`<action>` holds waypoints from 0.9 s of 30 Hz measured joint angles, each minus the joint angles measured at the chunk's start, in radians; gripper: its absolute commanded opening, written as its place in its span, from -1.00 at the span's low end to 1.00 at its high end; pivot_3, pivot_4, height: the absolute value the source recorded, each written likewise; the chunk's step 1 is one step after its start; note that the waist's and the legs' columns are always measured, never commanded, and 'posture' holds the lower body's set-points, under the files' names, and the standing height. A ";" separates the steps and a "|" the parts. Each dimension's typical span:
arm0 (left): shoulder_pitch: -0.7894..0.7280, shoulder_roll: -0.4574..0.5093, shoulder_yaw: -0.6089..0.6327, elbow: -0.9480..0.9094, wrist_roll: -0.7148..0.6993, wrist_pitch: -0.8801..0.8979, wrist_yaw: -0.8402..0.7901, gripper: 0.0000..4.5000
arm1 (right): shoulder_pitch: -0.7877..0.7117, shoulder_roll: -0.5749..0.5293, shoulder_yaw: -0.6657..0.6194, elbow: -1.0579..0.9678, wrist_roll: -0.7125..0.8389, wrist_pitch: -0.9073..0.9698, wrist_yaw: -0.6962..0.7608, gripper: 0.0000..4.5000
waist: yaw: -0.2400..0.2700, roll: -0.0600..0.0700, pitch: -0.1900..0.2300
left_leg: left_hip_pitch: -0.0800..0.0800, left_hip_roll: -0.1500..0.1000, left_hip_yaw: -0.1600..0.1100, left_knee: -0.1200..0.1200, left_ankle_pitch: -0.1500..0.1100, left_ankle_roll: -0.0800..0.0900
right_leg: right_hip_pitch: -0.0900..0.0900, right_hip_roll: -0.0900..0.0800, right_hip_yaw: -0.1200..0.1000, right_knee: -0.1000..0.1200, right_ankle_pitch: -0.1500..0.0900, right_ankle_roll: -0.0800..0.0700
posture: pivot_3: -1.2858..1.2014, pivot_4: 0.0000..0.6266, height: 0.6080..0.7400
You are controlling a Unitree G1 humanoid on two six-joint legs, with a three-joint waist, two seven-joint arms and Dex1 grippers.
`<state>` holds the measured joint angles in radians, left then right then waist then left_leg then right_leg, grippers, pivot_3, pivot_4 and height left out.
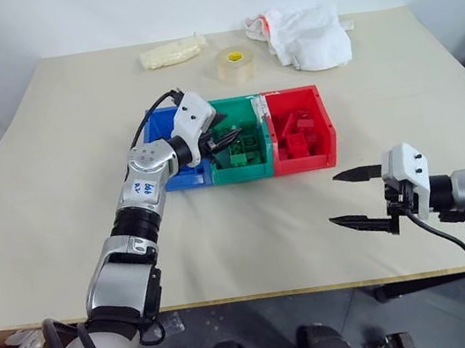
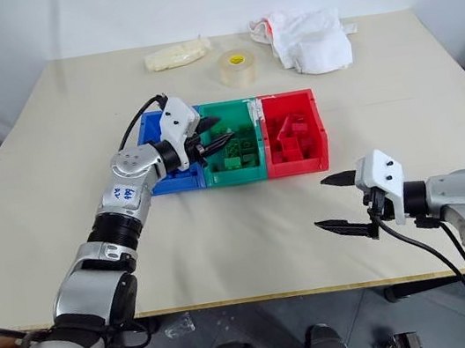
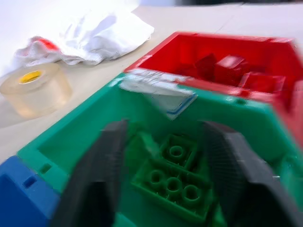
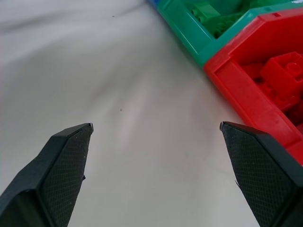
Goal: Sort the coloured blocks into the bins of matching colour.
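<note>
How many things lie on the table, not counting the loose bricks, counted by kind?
Plastic bins, blue, green, red: 3
Roll of clear tape: 1
White crumpled cloth: 1
Pale yellowish packet: 1
Total: 6

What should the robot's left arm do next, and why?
Probably pull the left gripper back out and away from the green bin. Its jaws stand open with nothing between them, and green blocks already lie on the bin floor below, so a drop looks done. No loose blocks show on the table, and the right gripper waits open beside the red bin.
</note>
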<state>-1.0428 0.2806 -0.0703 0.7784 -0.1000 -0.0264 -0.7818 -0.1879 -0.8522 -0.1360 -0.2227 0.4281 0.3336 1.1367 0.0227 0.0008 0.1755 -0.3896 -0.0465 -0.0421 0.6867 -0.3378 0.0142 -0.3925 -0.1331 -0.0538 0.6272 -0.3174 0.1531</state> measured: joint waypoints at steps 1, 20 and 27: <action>0.006 0.005 0.007 -0.023 -0.014 0.014 -0.022 0.73 | 0.000 0.000 0.000 -0.001 0.001 0.000 0.000 1.00 | 0.000 0.000 0.000 | 0.000 0.000 0.000 0.000 0.000 0.000 | 0.000 0.000 0.000 0.000 0.000 0.000 | 0.03 -0.52 1.00; 0.789 0.523 0.330 -0.758 -0.338 0.347 -0.326 0.86 | -0.228 -0.025 0.078 0.331 -0.054 -0.098 0.165 1.00 | -0.019 0.000 0.000 | 0.001 0.005 -0.003 -0.002 0.000 0.000 | 0.001 -0.001 0.001 -0.002 0.000 -0.001 | 0.03 -0.52 1.00; 0.839 0.546 0.413 -0.722 -0.331 0.249 -0.303 0.86 | -0.257 -0.026 0.091 0.442 -0.090 -0.139 0.195 1.00 | -0.010 0.000 0.000 | 0.001 0.005 -0.002 -0.002 0.000 0.000 | 0.001 -0.002 0.001 -0.001 0.000 -0.001 | 0.03 -0.52 1.00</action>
<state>-0.2033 0.8261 0.3424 0.0563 -0.4309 0.2223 -1.0847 -0.4449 -0.8782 -0.0446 0.2198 0.3379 0.1947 1.3316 0.0123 0.0012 0.1754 -0.3883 -0.0417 -0.0446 0.6845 -0.3377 0.0141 -0.3917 -0.1348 -0.0524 0.6257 -0.3176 0.1525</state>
